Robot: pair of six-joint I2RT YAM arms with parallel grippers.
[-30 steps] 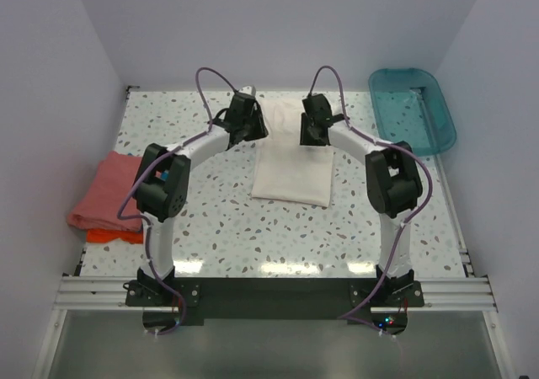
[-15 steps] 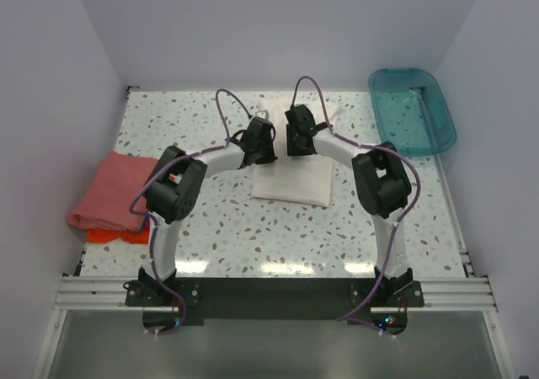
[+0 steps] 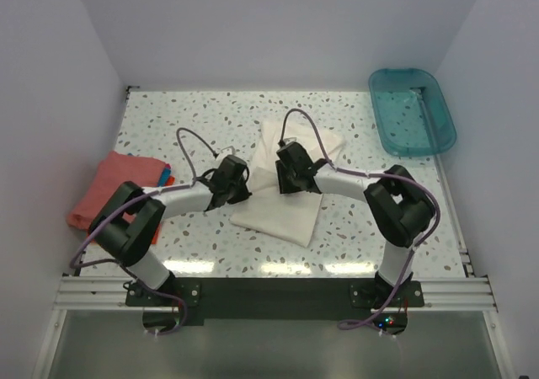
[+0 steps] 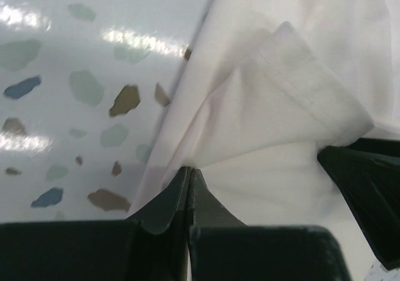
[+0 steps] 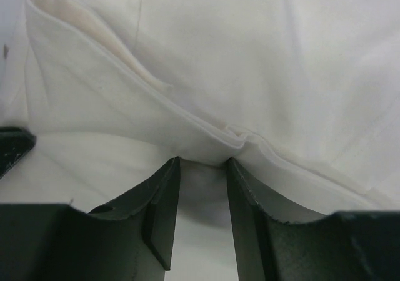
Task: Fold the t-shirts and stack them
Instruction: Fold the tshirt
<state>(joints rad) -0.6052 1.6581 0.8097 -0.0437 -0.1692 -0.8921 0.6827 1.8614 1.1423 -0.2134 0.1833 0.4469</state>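
The white t-shirt lies mid-table, its near part skewed and a wider layer showing behind it. My left gripper is at its left edge, and in the left wrist view it is shut on a pinch of the white cloth. My right gripper is over the shirt's middle. In the right wrist view its jaws stand a little apart, over the shirt just under a hem. At the left edge, a folded salmon-pink t-shirt tops orange-red and blue ones.
A teal translucent tub stands at the back right corner. The speckled table is walled on three sides. The arms' bases sit on a rail at the near edge.
Both grippers have come toward the near edge, dragging the white shirt's far edge with them and skewing the shirt. The left gripper has shut on the cloth. The pink stack has not moved.
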